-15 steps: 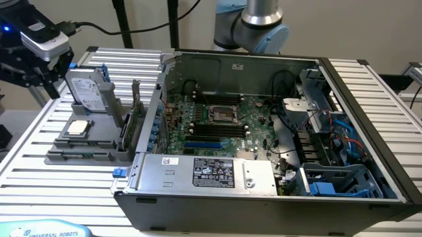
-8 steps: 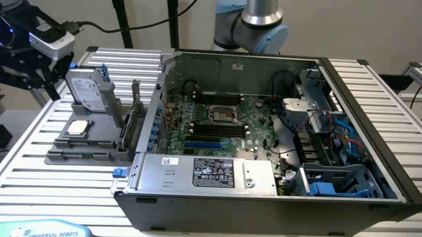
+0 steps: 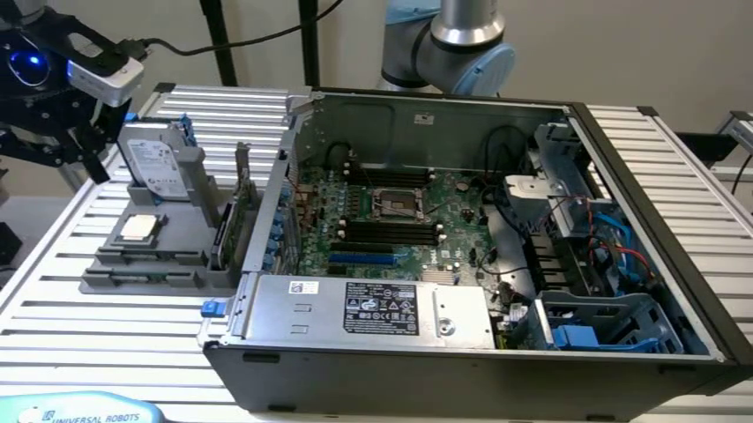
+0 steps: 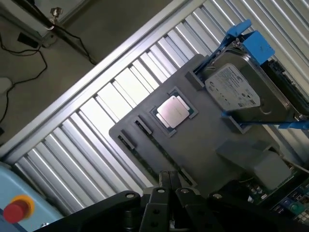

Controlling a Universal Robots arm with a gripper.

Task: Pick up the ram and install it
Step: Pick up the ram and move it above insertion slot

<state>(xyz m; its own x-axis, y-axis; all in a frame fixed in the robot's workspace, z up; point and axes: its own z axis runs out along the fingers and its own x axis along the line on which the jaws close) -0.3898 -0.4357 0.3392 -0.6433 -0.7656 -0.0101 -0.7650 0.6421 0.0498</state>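
The ram [image 3: 139,278] looks like a thin strip standing on edge in the long front slot of the grey holder [image 3: 112,284]; in the wrist view the ram [image 4: 161,155] is a narrow dark line along the holder [image 4: 212,130]. My gripper [image 3: 83,157] hangs above and off the holder's far corner, at the exterior view's left. In the wrist view the gripper [image 4: 168,182] has its fingers pressed together, shut on nothing, just short of the ram's slot. Black memory slots [image 3: 389,231] lie on the motherboard [image 3: 453,198] inside the open computer case [image 3: 471,352].
The holder also carries a silver hard drive [image 3: 159,163] in a blue bracket, a CPU [image 3: 141,226] and an upright expansion card [image 3: 242,220]. The slatted metal table [image 3: 70,344] runs under everything. A red stop button [image 4: 17,211] sits on a pale blue pendant.
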